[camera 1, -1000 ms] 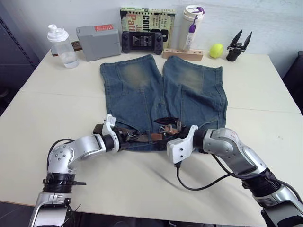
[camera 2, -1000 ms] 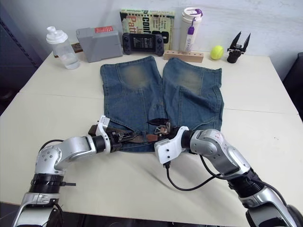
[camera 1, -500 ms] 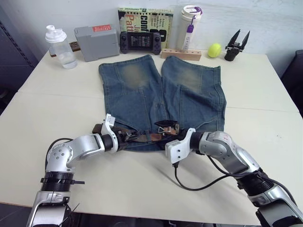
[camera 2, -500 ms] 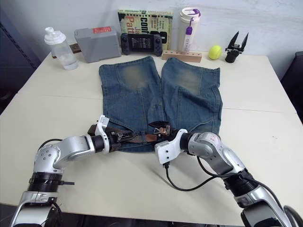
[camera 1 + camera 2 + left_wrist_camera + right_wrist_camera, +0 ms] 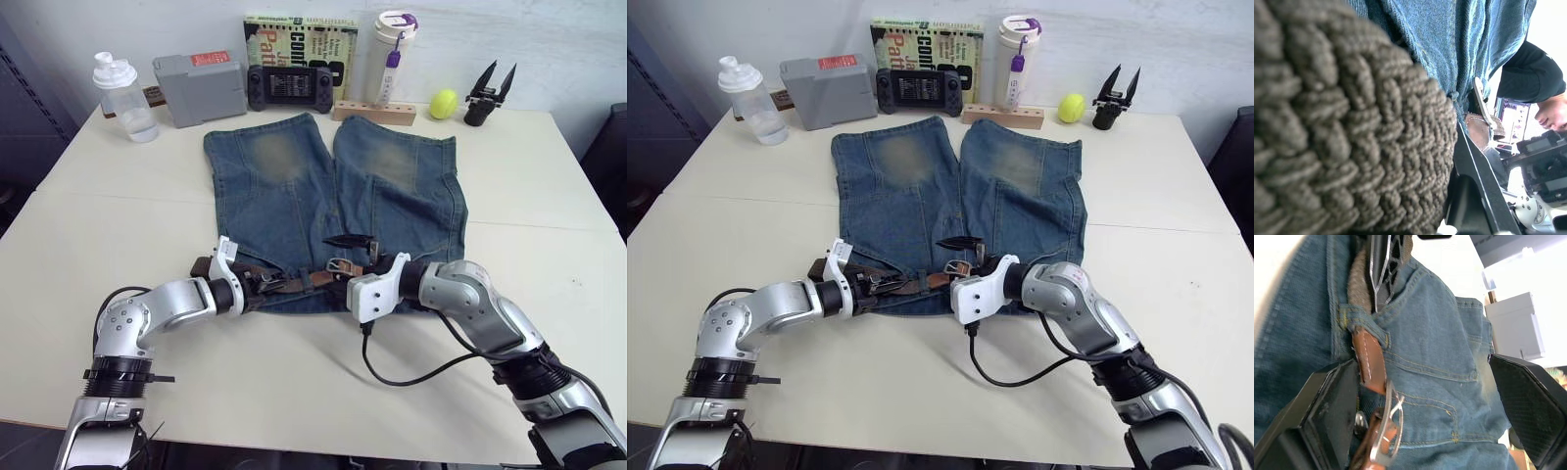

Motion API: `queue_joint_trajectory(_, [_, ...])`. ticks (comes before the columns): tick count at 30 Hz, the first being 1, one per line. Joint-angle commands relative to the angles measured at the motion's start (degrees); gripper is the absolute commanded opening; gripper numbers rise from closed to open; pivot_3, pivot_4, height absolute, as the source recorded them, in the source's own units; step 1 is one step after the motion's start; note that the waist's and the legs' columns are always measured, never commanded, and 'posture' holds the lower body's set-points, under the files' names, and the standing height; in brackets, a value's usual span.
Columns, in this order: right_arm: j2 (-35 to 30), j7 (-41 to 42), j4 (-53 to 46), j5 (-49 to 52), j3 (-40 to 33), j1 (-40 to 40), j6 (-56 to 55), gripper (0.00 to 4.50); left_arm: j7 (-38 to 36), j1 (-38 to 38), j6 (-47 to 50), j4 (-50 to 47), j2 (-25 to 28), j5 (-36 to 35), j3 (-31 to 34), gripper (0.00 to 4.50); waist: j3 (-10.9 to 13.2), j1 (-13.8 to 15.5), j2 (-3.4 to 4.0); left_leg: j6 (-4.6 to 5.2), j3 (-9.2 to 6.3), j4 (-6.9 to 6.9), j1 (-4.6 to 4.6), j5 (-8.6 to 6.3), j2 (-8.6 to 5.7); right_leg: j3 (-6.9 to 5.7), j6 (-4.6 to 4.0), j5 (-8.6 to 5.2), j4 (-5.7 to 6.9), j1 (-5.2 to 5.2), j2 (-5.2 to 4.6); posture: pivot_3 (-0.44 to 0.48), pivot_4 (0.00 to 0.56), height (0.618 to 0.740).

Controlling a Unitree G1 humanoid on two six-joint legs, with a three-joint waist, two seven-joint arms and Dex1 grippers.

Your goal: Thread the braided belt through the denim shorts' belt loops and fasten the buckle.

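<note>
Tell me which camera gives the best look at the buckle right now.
The right wrist view: the buckle sits close up, its silver frame clear beside the smooth brown leather tip, between the open right gripper's fingers. The eye views show it small at the waistband of the denim shorts. The left wrist view gives a distant edge-on glimpse.

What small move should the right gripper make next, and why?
Probably close the right gripper on the leather tip: its fingers stand open either side of it, the tip is through a belt loop, the buckle lies beside it, and the left gripper holds the braided belt.
</note>
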Motion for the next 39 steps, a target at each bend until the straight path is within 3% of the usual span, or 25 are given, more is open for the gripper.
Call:
queue_joint_trajectory(1, [0.4,-0.7,-0.7,-0.9,-0.4,-0.8,0.2,4.43,0.3,1.6,0.8,-0.7,-0.6,0.4,-2.7,0.0,0.0,0.0,0.0,0.0,0.0,0.0,0.0,0.0,0.0,0.0,0.0,0.0,0.0,0.0,0.0,0.0,0.15,0.697])
queue_joint_trajectory(10, [1.2,-2.6,-1.2,-4.5,2.1,-1.8,-6.4,4.43,0.3,1.8,0.6,-0.7,-0.4,0.4,-2.5,0.0,0.0,-0.1,0.0,-0.03,0.01,-0.01,0.0,-0.02,0.0,0.0,0.0,0.0,0.0,0.0,0.01,0.0,0.15,0.697])
queue_joint_trajectory(14, [0.9,-2.9,0.4,-5.1,2.9,-1.8,-9.0,3.22,0.1,1.8,0.7,-0.7,-0.2,0.6,-2.5,0.0,0.0,-0.1,0.0,-0.03,0.01,-0.01,0.0,-0.01,0.0,0.0,0.0,0.0,-0.01,-0.01,0.01,0.0,0.15,0.697])
queue_joint_trajectory(21, [0.7,-5.0,5.1,-8.2,2.9,-3.9,-10.6,0.09,-0.4,2.5,1.0,-1.1,1.0,0.1,-1.9,0.0,0.0,-0.2,0.0,0.02,0.02,-0.01,0.0,0.01,0.0,0.01,0.0,0.0,0.0,-0.01,0.02,0.0,0.15,0.697])
queue_joint_trajectory(25, [0.5,-5.4,6.3,-7.5,2.3,-4.3,-11.2,0.09,-0.6,2.8,0.8,-1.5,1.6,-0.1,-1.8,0.0,0.0,-0.3,0.0,0.08,0.01,-0.02,0.0,0.05,0.03,0.01,-0.01,-0.01,-0.01,-0.01,0.03,0.0,0.15,0.697])
queue_joint_trajectory(30, [0.8,-2.7,4.4,2.5,0.3,-3.2,-10.4,0.09,-0.8,2.9,0.6,-1.7,1.8,0.0,-1.9,0.0,0.0,-0.4,0.0,0.08,0.01,-0.02,0.0,0.05,0.03,0.02,-0.01,-0.01,-0.01,-0.02,0.02,0.0,0.15,0.697])
queue_joint_trajectory(31, [0.5,-1.5,3.9,3.8,0.5,-3.1,-10.0,0.66,-0.9,2.9,0.7,-1.6,1.8,0.1,-1.8,0.0,0.0,-0.4,0.0,0.08,0.01,-0.02,0.0,0.05,0.03,0.02,-0.01,-0.01,-0.01,-0.02,0.03,0.0,0.15,0.697])
queue_joint_trajectory(33, [-1.1,-1.0,3.7,2.2,0.8,-2.6,-11.1,1.12,-1.1,2.8,0.8,-1.4,1.9,0.4,-1.9,0.0,0.0,-0.3,0.01,0.08,0.01,-0.02,0.0,0.05,0.03,0.02,-0.01,-0.01,-0.01,-0.02,0.03,0.0,0.15,0.697])
queue_joint_trajectory(35, [-2.9,-1.6,4.4,-0.7,0.7,-2.0,-12.5,1.99,-1.3,2.5,0.9,-1.0,1.8,0.5,-2.0,0.0,0.0,-0.3,0.0,0.07,0.01,-0.02,0.0,0.04,0.03,0.02,-0.02,-0.01,-0.01,-0.02,0.02,0.0,0.15,0.697])
queue_joint_trajectory(39, [-5.4,-3.8,5.6,-3.5,-0.4,-1.5,-14.4,1.99,-1.8,2.3,1.1,-0.7,2.1,0.7,-2.1,0.0,0.0,-0.3,0.01,0.04,0.03,-0.02,0.0,0.02,0.02,0.03,-0.01,-0.01,-0.01,-0.02,0.0,0.0,0.15,0.697])
